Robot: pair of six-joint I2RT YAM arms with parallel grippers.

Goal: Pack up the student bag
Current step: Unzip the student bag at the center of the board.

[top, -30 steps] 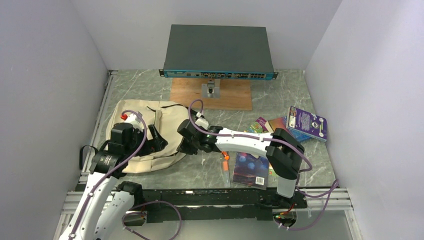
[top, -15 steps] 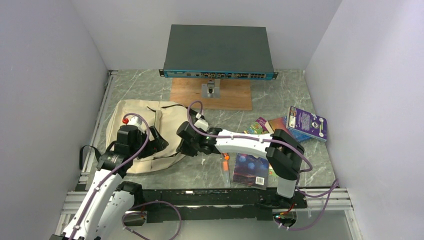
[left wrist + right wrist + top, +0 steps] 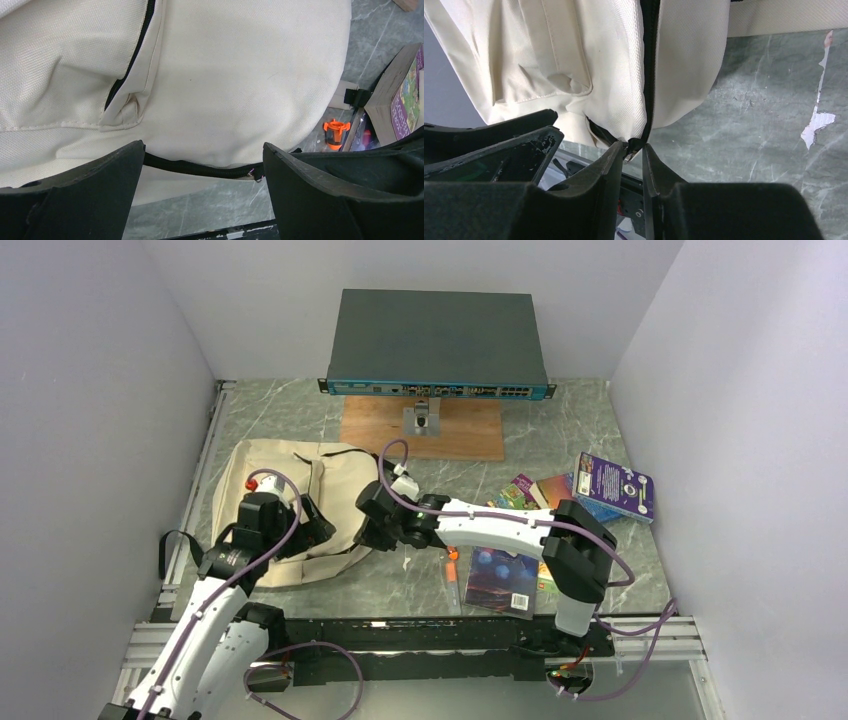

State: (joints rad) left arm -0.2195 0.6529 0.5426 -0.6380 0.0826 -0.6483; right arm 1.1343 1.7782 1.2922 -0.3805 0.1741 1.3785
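Note:
The student bag (image 3: 280, 475), a beige canvas backpack with black zippers, lies flat at the left of the table. My left gripper (image 3: 318, 528) is open over the bag's near edge, its jaws astride the black zipper line (image 3: 200, 169). In the left wrist view the gripper (image 3: 202, 165) holds nothing, and the bag (image 3: 240, 75) fills the frame. My right gripper (image 3: 368, 532) is at the bag's right near corner. In the right wrist view it (image 3: 634, 150) is shut on the zipper pull (image 3: 632, 147) at the end of the black zipper (image 3: 649, 65).
Several books (image 3: 612, 486) lie at the right and one more (image 3: 503, 580) near the front. An orange-capped pen (image 3: 452, 565) lies beside it and another small orange object shows in the left wrist view (image 3: 334, 132). A network switch (image 3: 437, 345) stands on a wooden board (image 3: 425, 432) at the back.
My left arm has moved down over the bag, towards its near zipper edge. The right gripper has stayed at the bag's corner.

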